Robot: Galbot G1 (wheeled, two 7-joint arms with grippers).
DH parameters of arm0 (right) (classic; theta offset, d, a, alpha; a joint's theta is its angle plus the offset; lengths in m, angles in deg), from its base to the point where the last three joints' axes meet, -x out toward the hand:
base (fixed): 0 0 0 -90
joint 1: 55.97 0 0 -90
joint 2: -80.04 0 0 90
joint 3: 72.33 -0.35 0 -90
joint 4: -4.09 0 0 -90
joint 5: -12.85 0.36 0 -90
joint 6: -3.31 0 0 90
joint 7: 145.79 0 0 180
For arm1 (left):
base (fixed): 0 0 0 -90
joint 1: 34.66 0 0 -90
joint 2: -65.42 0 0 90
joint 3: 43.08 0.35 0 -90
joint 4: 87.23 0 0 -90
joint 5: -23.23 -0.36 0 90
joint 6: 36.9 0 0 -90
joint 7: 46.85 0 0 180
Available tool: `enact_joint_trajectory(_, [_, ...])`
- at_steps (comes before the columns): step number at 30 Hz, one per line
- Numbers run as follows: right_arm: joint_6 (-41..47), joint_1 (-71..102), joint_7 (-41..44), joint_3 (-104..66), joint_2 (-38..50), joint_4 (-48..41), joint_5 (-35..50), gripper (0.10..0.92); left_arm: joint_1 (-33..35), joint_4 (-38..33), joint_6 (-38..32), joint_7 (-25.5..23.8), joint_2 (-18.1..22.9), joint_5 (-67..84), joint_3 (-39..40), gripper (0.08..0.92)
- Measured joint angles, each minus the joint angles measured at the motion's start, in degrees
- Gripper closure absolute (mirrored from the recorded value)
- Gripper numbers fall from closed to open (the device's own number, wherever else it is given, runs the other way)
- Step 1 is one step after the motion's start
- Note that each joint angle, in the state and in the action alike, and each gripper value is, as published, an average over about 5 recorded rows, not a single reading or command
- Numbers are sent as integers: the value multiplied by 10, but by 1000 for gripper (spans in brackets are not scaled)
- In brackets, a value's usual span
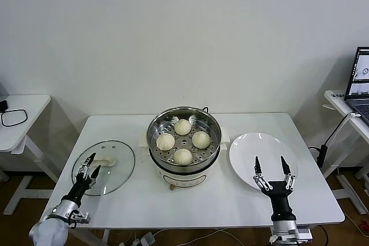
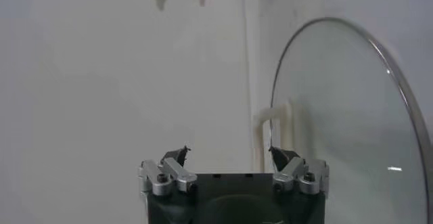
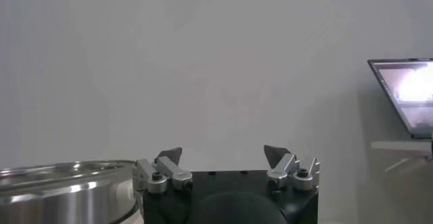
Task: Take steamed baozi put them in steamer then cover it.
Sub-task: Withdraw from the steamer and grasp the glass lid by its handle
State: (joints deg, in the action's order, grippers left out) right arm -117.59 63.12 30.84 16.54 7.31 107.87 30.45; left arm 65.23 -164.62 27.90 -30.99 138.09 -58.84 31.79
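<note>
Four cream-white pleated steamed baozi (image 1: 183, 141) sit on the perforated tray inside the round shiny steel steamer (image 1: 184, 120), mid white table (image 1: 173, 200). Round clear glass cover (image 1: 118, 162) with white handle lies flat on the table, left of steamer. Left gripper (image 1: 90, 163) over the cover, fingers spread, empty. Right gripper (image 1: 272, 166) above the flat white plate (image 1: 248, 145), fingers apart, empty.
</note>
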Motion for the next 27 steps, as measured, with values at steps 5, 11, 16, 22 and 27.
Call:
enact_joint_trajectory(5, [-4, 2, 0, -2, -1, -4, -5, 203, -14, 10, 6, 2, 0, -9, 5, 177])
enact_joint_trajectory(11, [-7, 4, 1, -2, -2, -7, -10, 203, -30, 24, 15, 2, 0, -17, 14, 177])
enact_joint_trajectory(16, [-9, 5, 3, -2, -3, -11, -13, 203, -46, 38, 22, 3, 1, -21, 22, 177])
enact_joint_trajectory(22, [-11, 6, 4, -2, -4, -17, -18, 203, -66, 57, 29, 5, 2, -24, 33, 177])
enact_joint_trajectory(27, [-13, 5, 6, -1, -4, -22, -21, 203, -80, 74, 34, 10, 1, -25, 41, 203])
